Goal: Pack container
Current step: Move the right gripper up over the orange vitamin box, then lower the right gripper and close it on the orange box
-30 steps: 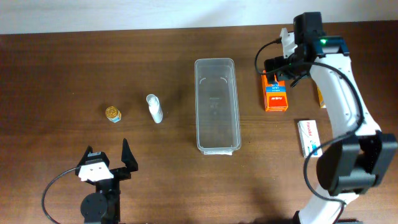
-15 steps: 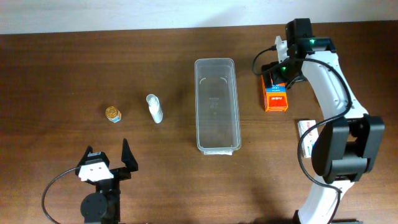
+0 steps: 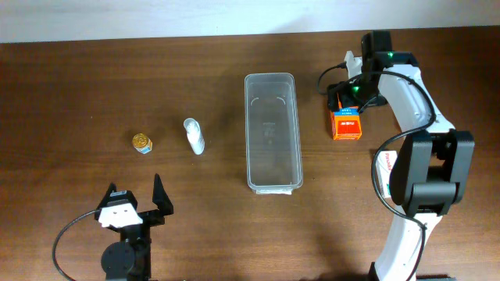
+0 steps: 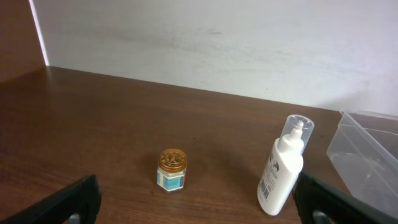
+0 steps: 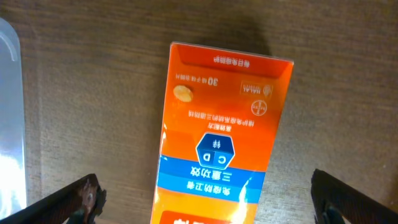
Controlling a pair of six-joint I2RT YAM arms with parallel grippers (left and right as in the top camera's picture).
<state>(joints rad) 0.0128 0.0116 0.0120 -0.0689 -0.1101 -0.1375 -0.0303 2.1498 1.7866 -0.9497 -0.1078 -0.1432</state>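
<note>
The clear plastic container (image 3: 272, 133) lies empty in the middle of the table; its corner also shows in the left wrist view (image 4: 367, 146) and its edge in the right wrist view (image 5: 9, 124). An orange box (image 3: 347, 124) lies flat to its right. My right gripper (image 3: 348, 100) is open just above the box's far end. In the right wrist view the orange box (image 5: 224, 143) lies between the spread fingers of the right gripper (image 5: 211, 202). My left gripper (image 3: 137, 193) is open and empty at the front left.
A small gold-lidded jar (image 3: 141, 143) (image 4: 172, 170) and a white bottle (image 3: 194, 136) (image 4: 283, 168) lie left of the container, ahead of the left gripper (image 4: 196, 208). A white box (image 3: 383, 166) at the right is partly hidden under my right arm.
My right arm has swung left and lowered, bringing its gripper over the orange box's far end. It now covers part of the white box. The left arm has not moved.
</note>
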